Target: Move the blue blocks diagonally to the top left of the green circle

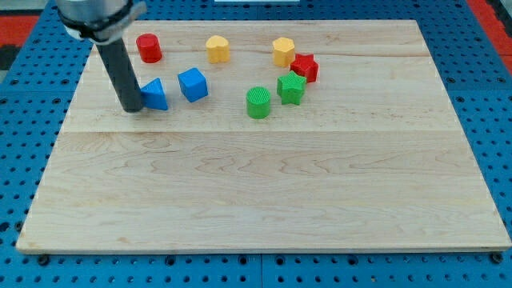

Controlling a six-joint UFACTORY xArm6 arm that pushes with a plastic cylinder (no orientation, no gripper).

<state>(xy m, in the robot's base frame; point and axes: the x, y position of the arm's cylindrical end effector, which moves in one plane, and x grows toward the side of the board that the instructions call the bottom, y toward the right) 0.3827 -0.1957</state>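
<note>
My tip [132, 109] rests on the wooden board [256, 200] at the upper left, touching the left side of a blue triangular block [155, 95]. A blue cube [193, 84] sits just right of that block. The green circle [258, 102] stands right of the blue cube, near the board's upper middle. Both blue blocks lie to the left of the green circle and slightly higher in the view.
A red cylinder [149, 48] is above the tip. A yellow block [218, 49] and another yellow block [283, 51] sit near the top edge. A red star-like block [305, 67] and a green star-like block [291, 88] are right of the green circle.
</note>
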